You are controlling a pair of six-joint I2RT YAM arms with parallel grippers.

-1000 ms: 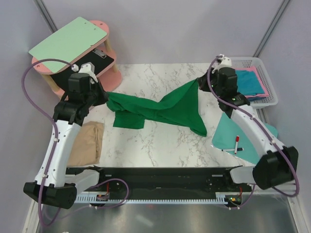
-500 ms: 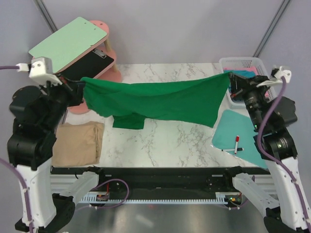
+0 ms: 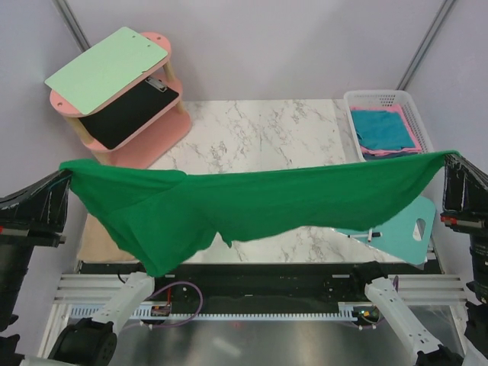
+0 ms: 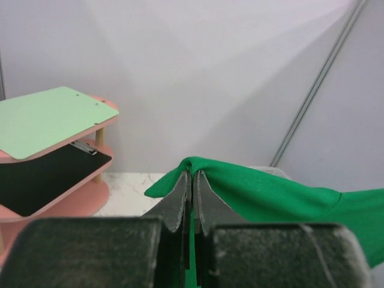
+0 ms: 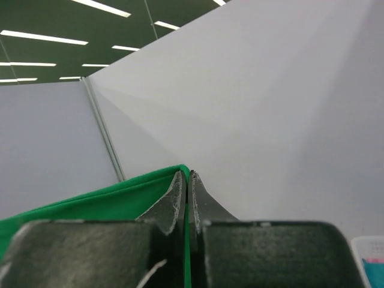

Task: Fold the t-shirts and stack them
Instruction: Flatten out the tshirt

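My left claw (image 3: 67,177) and right claw (image 3: 450,158) are pinched tight on the dark green t-shirt (image 3: 282,200) between them. I'd lower both evenly, sagging edge first.

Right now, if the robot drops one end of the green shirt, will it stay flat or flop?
Probably flop. The green shirt sags between the left gripper and right gripper, and a loose part droops lower, so it seems soft, not stiff. Likely light too: two small pinches hold it all up.
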